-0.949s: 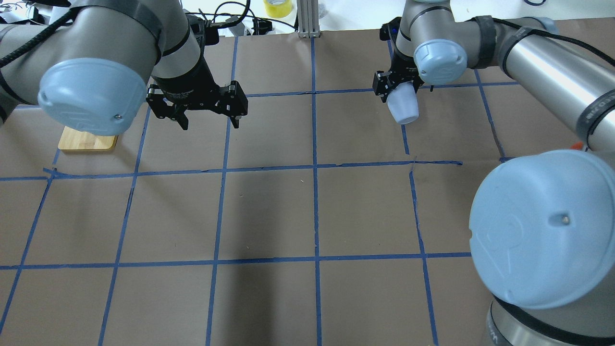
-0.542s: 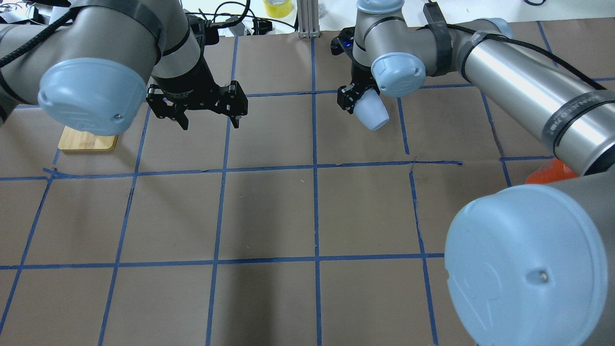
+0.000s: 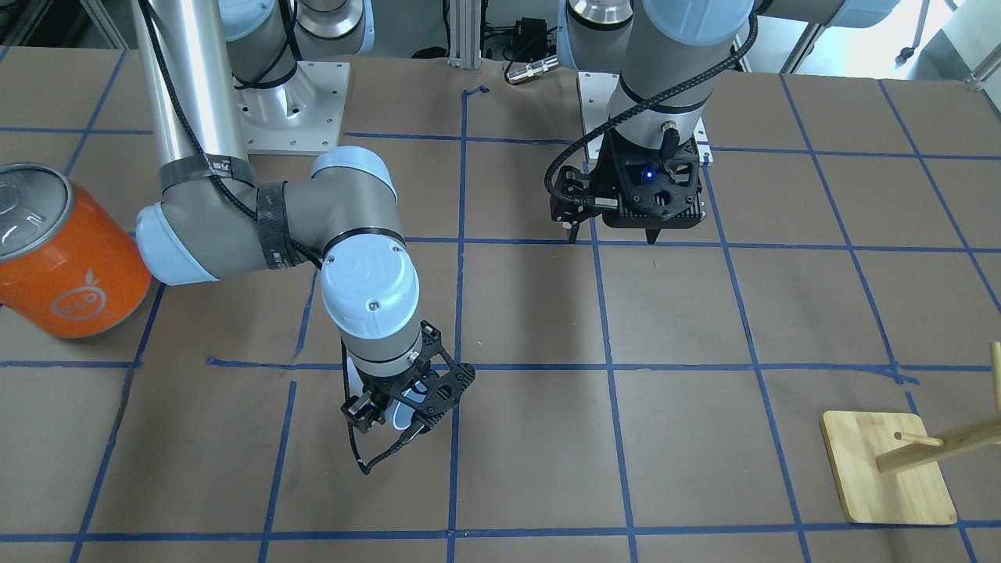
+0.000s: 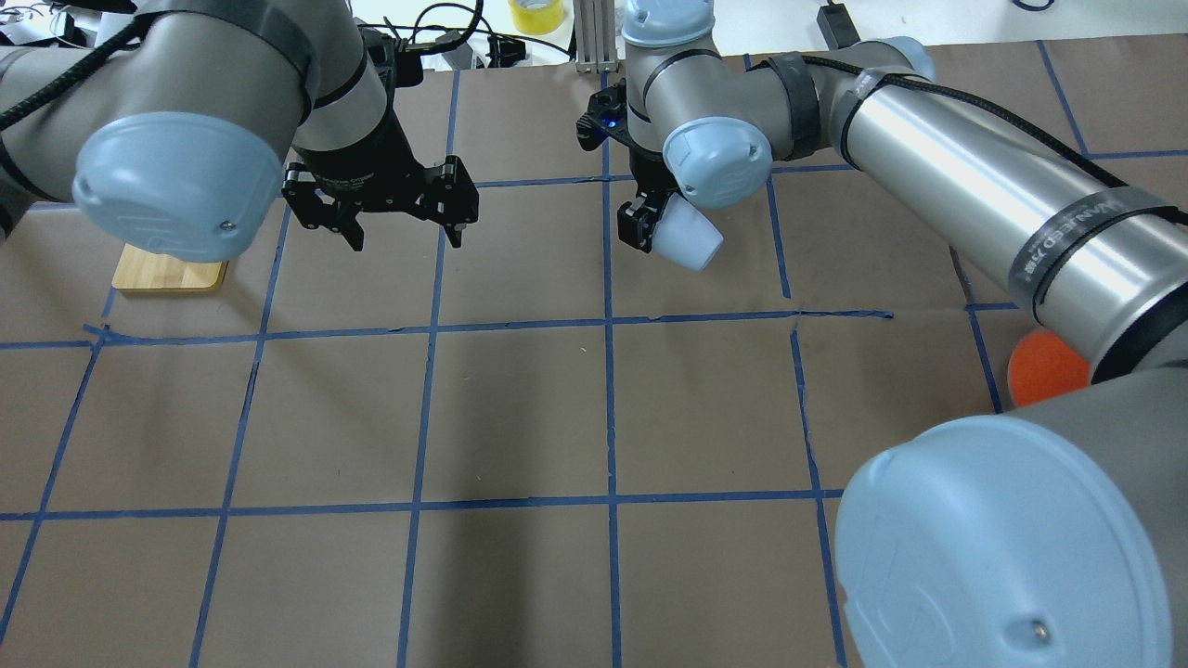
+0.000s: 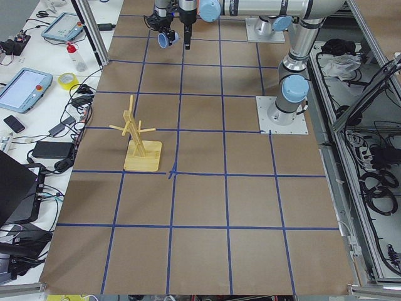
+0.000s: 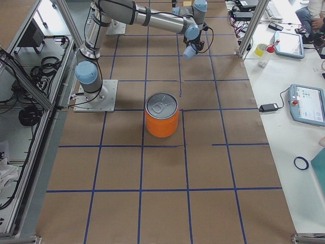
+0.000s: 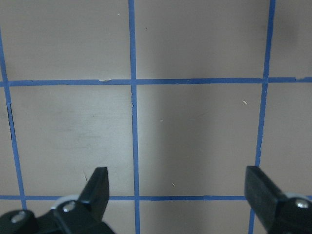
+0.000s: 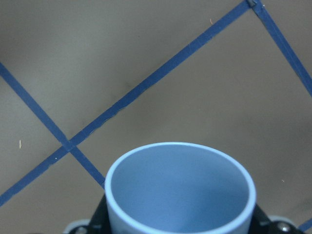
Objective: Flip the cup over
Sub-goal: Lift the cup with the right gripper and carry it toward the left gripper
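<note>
Right gripper (image 4: 650, 227), pinched near the mouth of the cup (image 4: 689, 244), holds it tilted, mouth facing sideways, above the table (image 4: 520, 408). Left gripper (image 4: 406, 243) hangs spread and empty. Risk: the smooth tapered wall may slip from the pinch during rotation, dropping the cup.

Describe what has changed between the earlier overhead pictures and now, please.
The right tool, shut on the cup, carried it across the table toward the robot's left, close to the middle tape line. The cup's mouth turned from facing away from the robot to facing partly to its left. Nothing was taken or let go. The left tool stayed open in the same place, and the wooden base did not move.
</note>
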Motion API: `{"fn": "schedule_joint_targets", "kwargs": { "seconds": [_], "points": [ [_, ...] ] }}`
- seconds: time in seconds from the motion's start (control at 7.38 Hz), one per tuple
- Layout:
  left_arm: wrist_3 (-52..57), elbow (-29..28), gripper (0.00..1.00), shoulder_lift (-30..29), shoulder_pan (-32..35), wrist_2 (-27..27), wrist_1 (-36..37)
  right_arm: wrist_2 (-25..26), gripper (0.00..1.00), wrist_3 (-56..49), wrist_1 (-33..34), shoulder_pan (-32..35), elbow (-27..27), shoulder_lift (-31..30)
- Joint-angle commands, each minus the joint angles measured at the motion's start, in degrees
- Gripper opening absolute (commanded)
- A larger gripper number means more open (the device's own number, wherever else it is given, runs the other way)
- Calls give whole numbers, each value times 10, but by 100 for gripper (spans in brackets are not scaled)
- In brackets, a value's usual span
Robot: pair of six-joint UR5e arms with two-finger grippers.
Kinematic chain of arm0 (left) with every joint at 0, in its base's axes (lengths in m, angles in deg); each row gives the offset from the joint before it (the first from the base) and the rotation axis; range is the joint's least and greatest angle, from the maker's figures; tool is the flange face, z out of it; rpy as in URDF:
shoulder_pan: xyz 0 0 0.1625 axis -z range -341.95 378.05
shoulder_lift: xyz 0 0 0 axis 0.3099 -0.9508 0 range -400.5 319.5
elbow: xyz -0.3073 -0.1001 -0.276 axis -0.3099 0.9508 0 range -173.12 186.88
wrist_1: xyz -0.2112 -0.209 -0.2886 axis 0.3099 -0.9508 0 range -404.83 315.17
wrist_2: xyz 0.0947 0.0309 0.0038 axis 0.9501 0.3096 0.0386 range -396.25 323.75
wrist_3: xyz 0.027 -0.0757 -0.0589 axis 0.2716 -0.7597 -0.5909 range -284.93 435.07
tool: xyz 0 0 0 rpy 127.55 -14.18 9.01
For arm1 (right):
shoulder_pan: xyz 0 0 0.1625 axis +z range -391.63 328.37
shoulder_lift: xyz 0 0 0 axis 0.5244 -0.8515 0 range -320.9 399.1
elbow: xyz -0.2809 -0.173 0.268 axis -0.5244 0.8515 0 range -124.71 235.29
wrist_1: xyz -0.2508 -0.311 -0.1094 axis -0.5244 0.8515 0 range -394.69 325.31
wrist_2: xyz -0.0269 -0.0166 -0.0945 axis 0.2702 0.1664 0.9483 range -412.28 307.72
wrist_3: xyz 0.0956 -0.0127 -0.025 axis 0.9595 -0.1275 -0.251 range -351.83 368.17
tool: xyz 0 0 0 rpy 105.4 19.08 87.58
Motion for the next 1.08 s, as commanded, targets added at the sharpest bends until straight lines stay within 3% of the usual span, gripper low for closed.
{"fn": "schedule_joint_targets", "kwargs": {
  "seconds": [0.0,0.41,0.95],
  "points": [
    [1,0,100,1,0,0,0,-1,0,-45,4,5,4,-7],
    [1,1,100,1,0,0,-1,0,0,-151,54,34,0,-2],
    [1,1,100,3,0,-1,0,8,0,-206,131,83,2,60]
  ]
}}
